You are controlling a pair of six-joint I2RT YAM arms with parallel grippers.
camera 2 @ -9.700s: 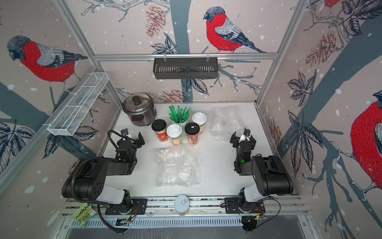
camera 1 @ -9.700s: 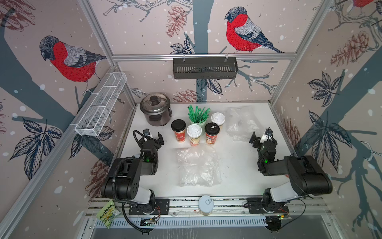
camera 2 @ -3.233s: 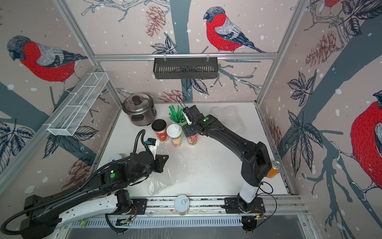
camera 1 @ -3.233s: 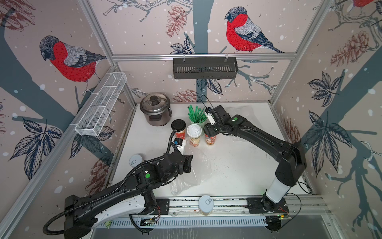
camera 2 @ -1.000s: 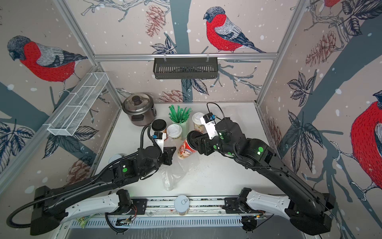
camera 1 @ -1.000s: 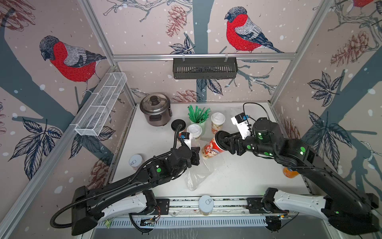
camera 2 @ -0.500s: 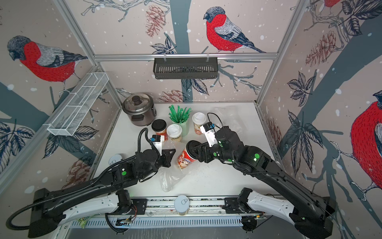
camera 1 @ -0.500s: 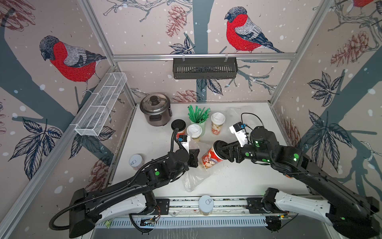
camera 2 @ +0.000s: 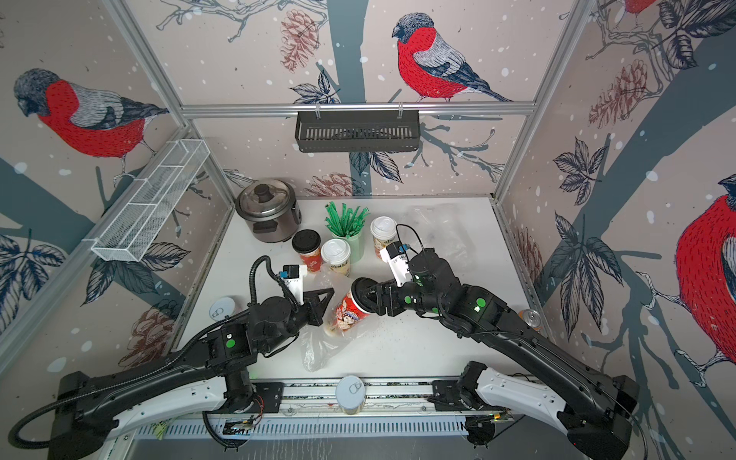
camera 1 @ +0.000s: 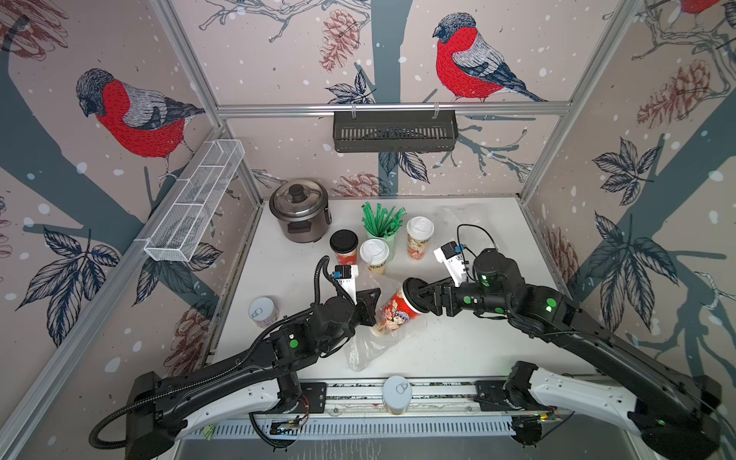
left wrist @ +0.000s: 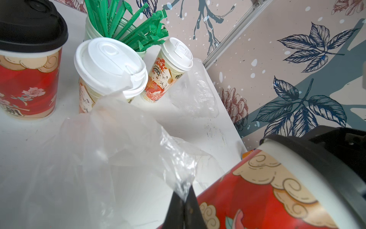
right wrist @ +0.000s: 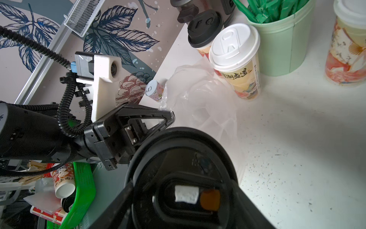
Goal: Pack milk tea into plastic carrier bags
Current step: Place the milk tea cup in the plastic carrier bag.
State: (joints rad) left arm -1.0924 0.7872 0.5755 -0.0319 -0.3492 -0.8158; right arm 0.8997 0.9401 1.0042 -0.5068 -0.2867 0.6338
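Milk tea cup (camera 1: 394,312) is veiled at its base by the bag (camera 1: 360,350); its lid end is clasped by the right gripper (camera 1: 420,296); the bag edge is pinched by the closed left gripper (left wrist: 183,198).

A: What colours did the tilted cup (camera 1: 396,312) at the frame's centre show?
B: Red, with cream clouds and cartoon figures, and a black lid.
A: And above it?
B: The left cup (camera 1: 343,247) was red and black-lidded. The middle cup (camera 1: 374,255) and right cup (camera 1: 419,237) were cream-printed and white-lidded. The straws (camera 1: 382,219) were green, the bag (camera 1: 364,350) clear.
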